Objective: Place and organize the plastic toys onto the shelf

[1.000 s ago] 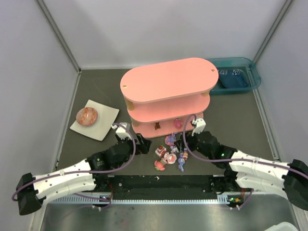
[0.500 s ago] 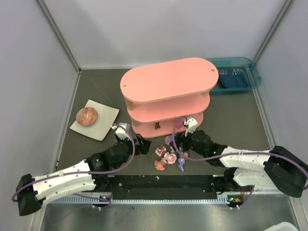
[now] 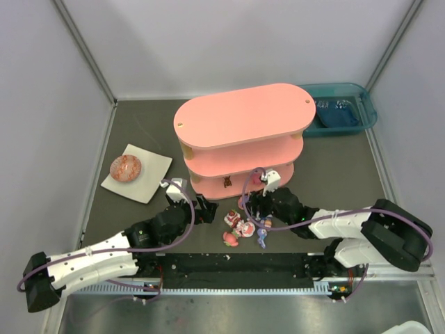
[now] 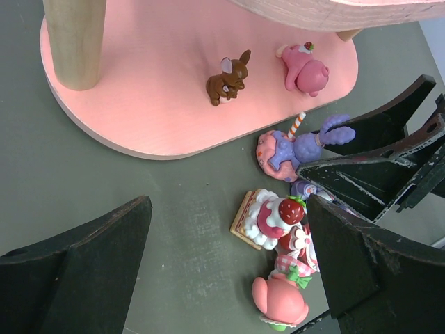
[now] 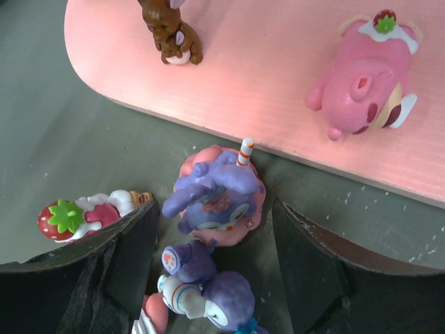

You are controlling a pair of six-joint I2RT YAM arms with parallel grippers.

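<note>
I have only a brown bunny (image 4: 228, 77) and a tipped pink figurine (image 4: 306, 68) on the bottom tier of the shelf (image 3: 236, 122). The rest of the toys (image 3: 243, 223) lie clustered on the worktop (image 3: 334, 167) just in front of it. My right hand (image 5: 214, 212) straddles the purple figurine (image 5: 219, 195), spread and gripping nothing, and my left hand (image 4: 228, 209) hangs wide and empty.

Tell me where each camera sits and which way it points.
Top external: above and behind, looking down at the shelf; left gripper and right gripper show.
Left wrist: low, facing the shelf's bottom tier; own fingers show.
Right wrist: above the purple figurine; own fingers flank it.
Both wrist views share the brown bunny.
</note>
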